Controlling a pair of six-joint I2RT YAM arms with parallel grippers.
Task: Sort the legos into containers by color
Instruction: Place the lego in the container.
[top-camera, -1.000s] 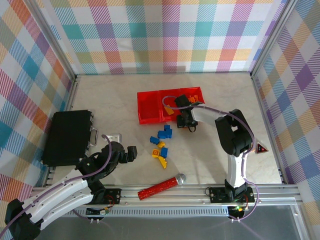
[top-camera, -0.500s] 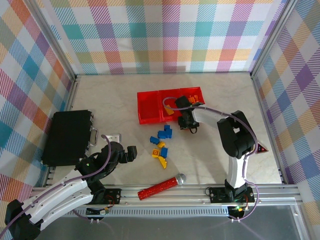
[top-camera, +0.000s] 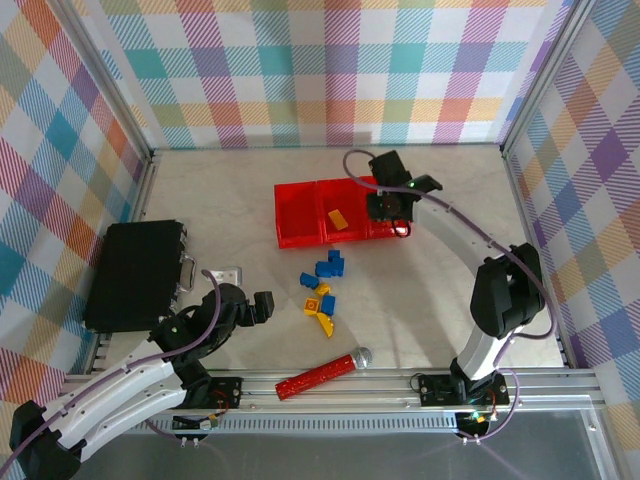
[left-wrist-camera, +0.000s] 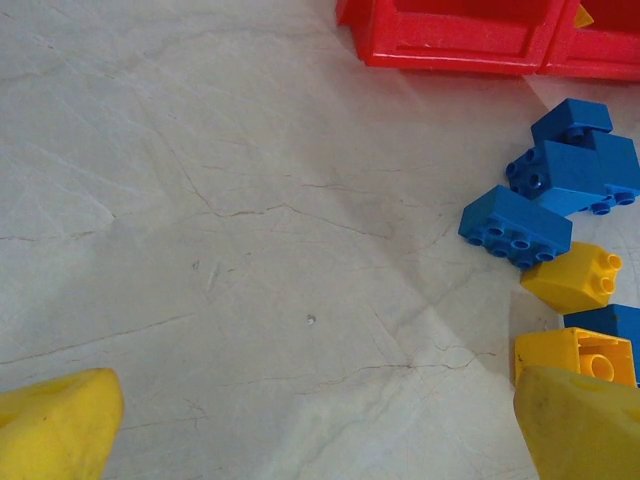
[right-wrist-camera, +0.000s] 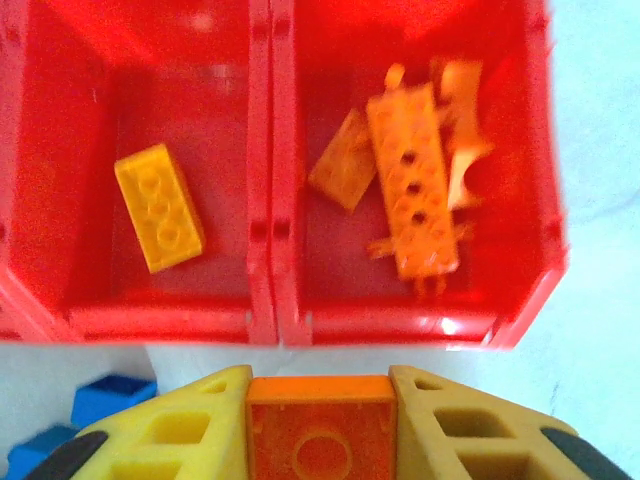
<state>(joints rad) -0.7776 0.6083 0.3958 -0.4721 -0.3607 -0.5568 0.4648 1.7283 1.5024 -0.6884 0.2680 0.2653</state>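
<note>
Starting at the near edge of the counter (top-camera: 220, 200), the left jaws rest spread wide and hold nothing, their yellow fingertips (left-wrist-camera: 60, 425) low over bare stone just beside the loose bricks (top-camera: 322, 285), a touching huddle of blue and yellow. Any reach into that huddle could nudge neighbours apart or pinch two colours at once, since the pieces lie against each other. A red stick (top-camera: 315, 377) lies nearer the rail, apart from the pile, and is no part of the sorting. Farther back stand the red bins (top-camera: 300, 240), with the right jaws above them pinching an orange brick (right-wrist-camera: 320, 430) squarely between the two pads. From the wrist view that brick seems to hang over the near wall rather than well inside the right bin (right-wrist-camera: 400, 325), and close to the divider. Let go from there, it could strike the rim and bounce onto the counter, or tip into the middle bin (right-wrist-camera: 160, 322), where a yellow brick (right-wrist-camera: 160, 207) lies alone. The orange pieces (right-wrist-camera: 415, 190) already in the right bin are heaped unevenly, so a drop onto them might also skip out. No brand, label or writing can be read anywhere.
</note>
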